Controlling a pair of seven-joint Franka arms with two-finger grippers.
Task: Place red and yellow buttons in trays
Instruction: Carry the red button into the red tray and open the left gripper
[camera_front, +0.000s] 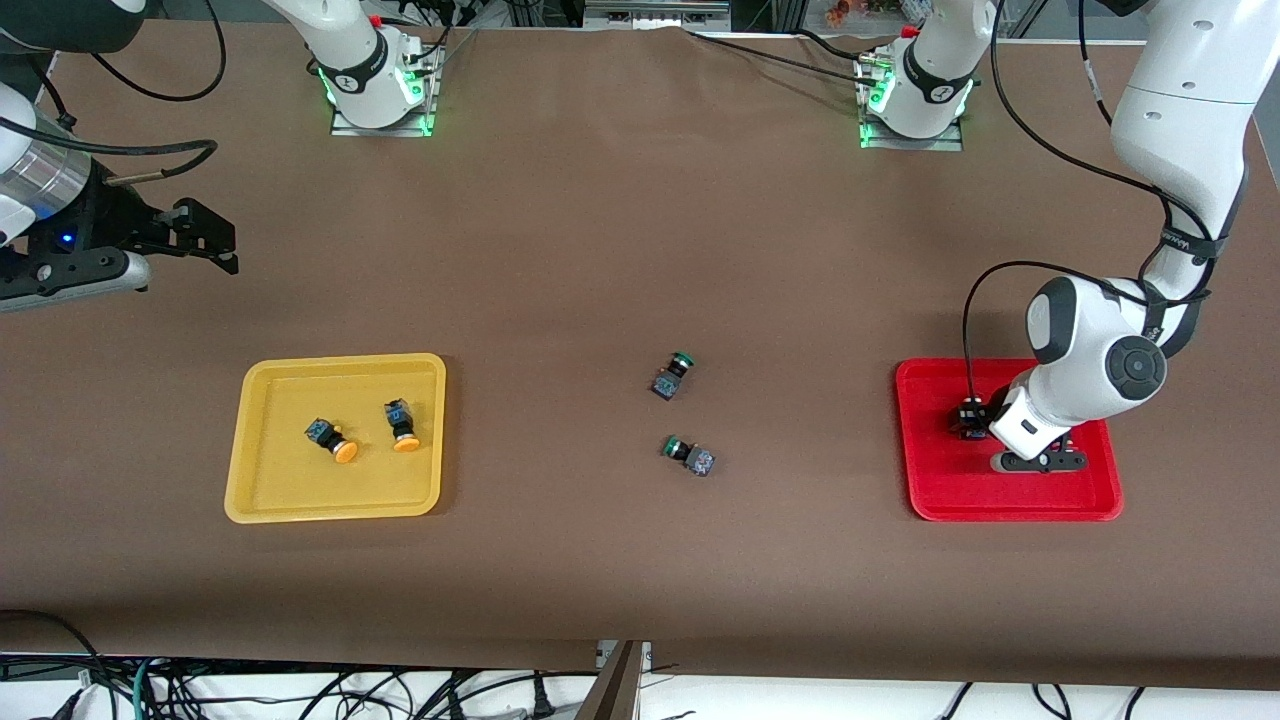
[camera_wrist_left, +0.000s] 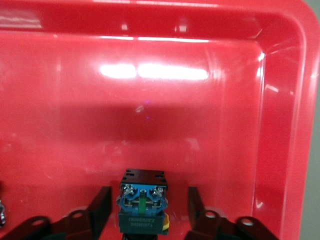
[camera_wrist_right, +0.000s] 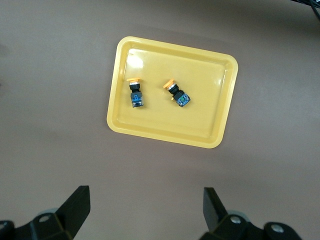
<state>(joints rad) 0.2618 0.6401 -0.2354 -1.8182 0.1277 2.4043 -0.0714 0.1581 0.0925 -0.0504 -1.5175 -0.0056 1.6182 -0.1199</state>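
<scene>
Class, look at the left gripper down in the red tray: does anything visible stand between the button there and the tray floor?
Nothing visible does. The left gripper is low in the red tray, fingers apart either side of the button, bare floor around it.

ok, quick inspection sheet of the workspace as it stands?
Surface: brown table, flat.
Job's things: yellow tray holds two yellow-capped buttons; red tray has two buttons, one between the left gripper's fingers, cap colours hidden.
Clutter: two green-capped buttons mid-table.
Grippers: left gripper low in red tray, open; right gripper open, waiting above the table.
Cables: black cable along left arm.
Surroundings: wiring below table edge.
</scene>
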